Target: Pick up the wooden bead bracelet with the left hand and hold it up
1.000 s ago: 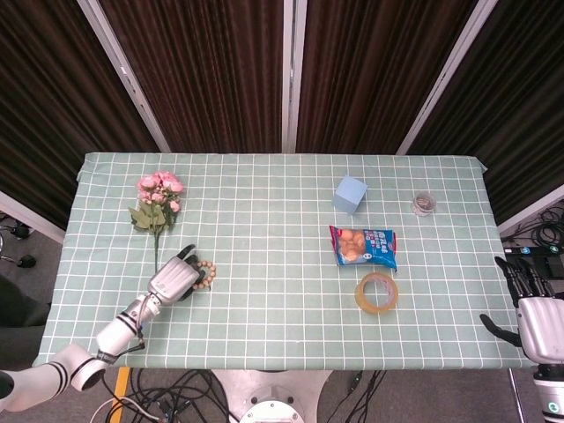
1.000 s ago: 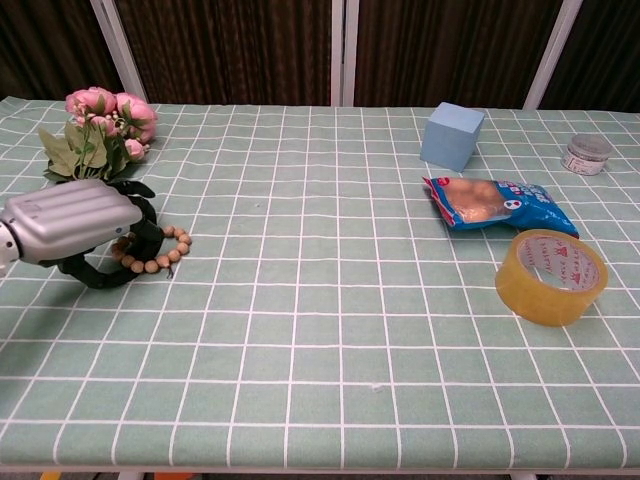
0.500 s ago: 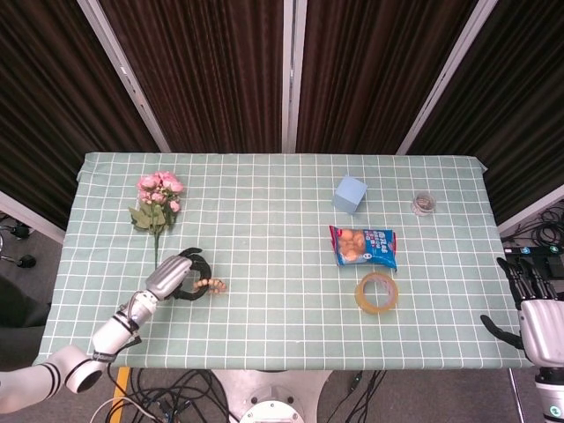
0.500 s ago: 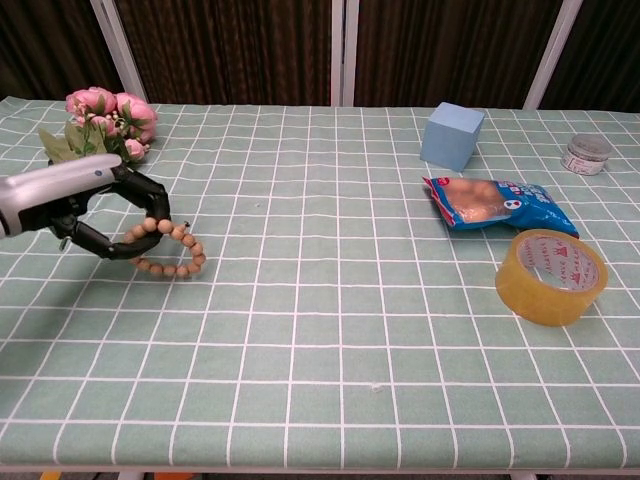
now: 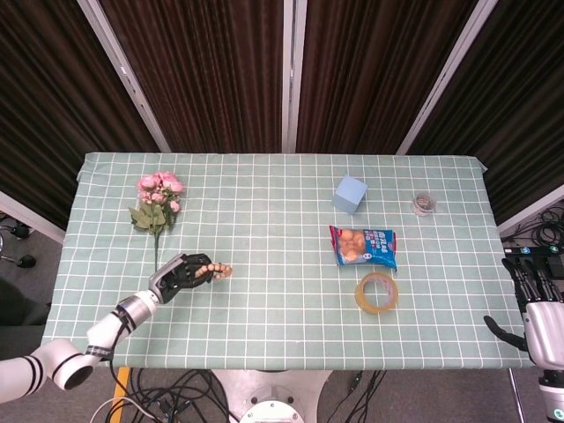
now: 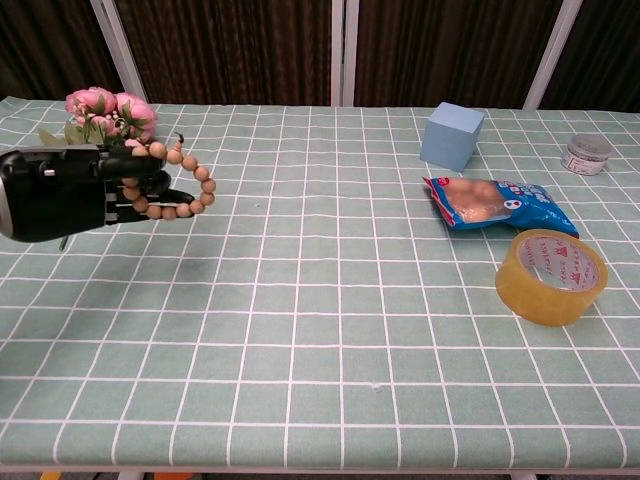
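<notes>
Dark curtains hang behind a table [image 5: 264, 317] covered in a green checked cloth, seen from the head view. Near the table's left edge, the left hand [image 5: 176, 275] has its fingers closed around the wooden bead bracelet [image 5: 214, 271], whose beads stick out to the right of the fingers. From this height I cannot tell whether the bracelet is clear of the cloth. A bunch of pink flowers [image 5: 157, 201] lies beyond the hand. Across the table sit a blue cube [image 5: 350, 194], a snack bag [image 5: 363, 246], a roll of tape [image 5: 376, 293] and a small round tin [image 5: 424, 204]. The right hand [image 5: 539, 319] waits off the table's right edge, fingers apart and holding nothing.

Curtains again fill the background of the chest view. The left hand [image 6: 60, 190] appears at the left edge, dark palm side turned toward the camera, with the bracelet [image 6: 172, 185] looped over its fingers. The ring of beads hangs in the air, plainly lifted off the cloth, in front of the flowers [image 6: 100, 118]. The cube [image 6: 452, 136], snack bag [image 6: 495, 204], tape [image 6: 551, 276] and tin [image 6: 586, 154] sit well apart from it on the right. The right hand does not show in this view.

By my judgement the pickup is done and the bracelet is already raised; what remains is at most lifting a little higher and holding it steady.
</notes>
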Motion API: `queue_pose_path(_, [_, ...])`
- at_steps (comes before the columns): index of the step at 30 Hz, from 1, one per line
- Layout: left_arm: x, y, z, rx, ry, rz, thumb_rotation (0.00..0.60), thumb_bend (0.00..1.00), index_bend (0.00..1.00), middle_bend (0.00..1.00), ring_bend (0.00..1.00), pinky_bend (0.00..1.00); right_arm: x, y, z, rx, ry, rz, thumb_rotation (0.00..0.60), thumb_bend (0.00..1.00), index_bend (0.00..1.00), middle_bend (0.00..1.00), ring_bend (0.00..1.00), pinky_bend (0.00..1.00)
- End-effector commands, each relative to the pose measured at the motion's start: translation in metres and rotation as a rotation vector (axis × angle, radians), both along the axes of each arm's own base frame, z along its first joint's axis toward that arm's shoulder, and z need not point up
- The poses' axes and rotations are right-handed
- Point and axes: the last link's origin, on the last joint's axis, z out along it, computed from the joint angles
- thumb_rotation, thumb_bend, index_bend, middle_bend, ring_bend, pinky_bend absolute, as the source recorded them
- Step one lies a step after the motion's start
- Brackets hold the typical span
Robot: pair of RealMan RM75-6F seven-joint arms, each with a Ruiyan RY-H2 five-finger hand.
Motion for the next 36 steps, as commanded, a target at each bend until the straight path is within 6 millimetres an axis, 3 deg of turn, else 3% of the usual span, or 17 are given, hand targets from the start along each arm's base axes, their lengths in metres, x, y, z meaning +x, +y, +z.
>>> queue_pose_path(1, [0.005,0.000,0.005,-0.077,-0.061,0.040,0.445,0.52,0.57,0.62,0.31,0.14,0.000,0.000,0.000,-0.001,0.000,0.000,0.600,0.06,0.07,0.17,0.06,0.19])
queue_pose_path(4, [0.004,0.000,0.004,-0.062,-0.073,0.029,0.319,0.52,0.57,0.61,0.31,0.13,0.000,0.000,0.001,-0.001,0.002,0.001,0.600,0.06,0.07,0.17,0.06,0.19])
queue_pose_path(8, [0.006,0.001,0.003,-0.033,-0.095,0.021,0.204,0.52,0.57,0.61,0.31,0.12,0.001,0.001,0.001,-0.003,0.001,0.003,0.600,0.06,0.07,0.17,0.06,0.19])
queue_pose_path(14, [0.009,0.004,0.002,0.041,-0.147,0.036,0.174,0.51,0.57,0.61,0.31,0.11,0.002,0.001,0.001,-0.006,0.003,0.003,0.600,0.06,0.07,0.17,0.06,0.18])
queue_pose_path(19, [0.011,0.009,0.000,0.130,-0.199,0.074,0.193,0.44,0.57,0.61,0.30,0.10,0.002,0.001,0.002,-0.007,0.004,0.005,0.600,0.06,0.07,0.17,0.06,0.17])
queue_pose_path(23, [0.014,0.012,0.001,0.183,-0.223,0.092,0.353,0.38,0.58,0.62,0.32,0.08,0.002,0.002,0.002,-0.009,0.004,0.007,0.600,0.06,0.07,0.18,0.06,0.15])
queue_pose_path(25, [0.014,0.012,0.000,0.197,-0.215,0.093,0.393,0.38,0.58,0.63,0.34,0.06,0.002,0.002,0.002,-0.010,0.003,0.007,0.600,0.06,0.07,0.18,0.06,0.14])
queue_pose_path(33, [0.015,0.010,-0.002,0.229,-0.147,0.065,0.385,0.39,0.59,0.62,0.18,0.03,0.002,0.001,0.002,-0.006,0.001,0.012,0.600,0.06,0.07,0.18,0.06,0.07])
queue_pose_path(36, [0.013,0.009,-0.002,0.256,-0.118,0.059,0.432,0.40,0.58,0.62,0.17,0.02,0.002,0.000,0.001,-0.004,0.000,0.012,0.600,0.06,0.07,0.18,0.06,0.06])
